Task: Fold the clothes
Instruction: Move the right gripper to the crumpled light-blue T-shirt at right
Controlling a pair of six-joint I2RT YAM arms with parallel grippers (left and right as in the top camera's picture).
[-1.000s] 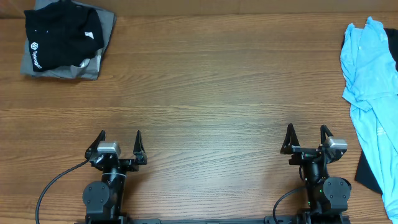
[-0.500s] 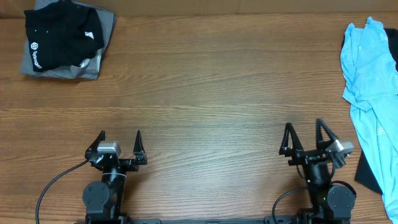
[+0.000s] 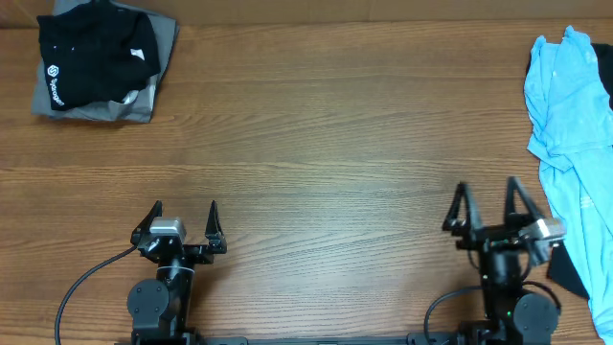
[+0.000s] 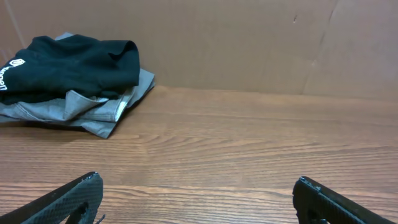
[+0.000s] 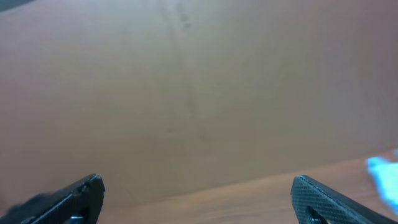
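brown wood-grain surface (image 3: 306, 125) fills the overhead view, and a plain brown wall (image 4: 249, 43) stands behind its far edge. the clothes lie in two places, well apart from each other. a light blue t-shirt (image 3: 575, 125) lies crumpled and unfolded along the right edge, from the far corner down toward the near side, and part of it goes out of the picture. a dark garment (image 3: 570, 273) shows from under its near end, just beside the right arm. at the far left corner a black t-shirt (image 3: 96, 53) with small white print lies in a loose heap on top of a grey t-shirt (image 3: 144, 96), which sticks out below and to the right of it.

left tool (image 3: 185, 209) stands at the near edge with both fingers spread wide, gripping nothing, well apart from the black and grey pile. right tool (image 3: 488, 187) is also wide open and holds nothing; it is near the blue shirt but not touching it. the right wrist view is blurred, with only a bit of blue at its right edge. a black cable (image 3: 81, 287) curves from the left arm base.
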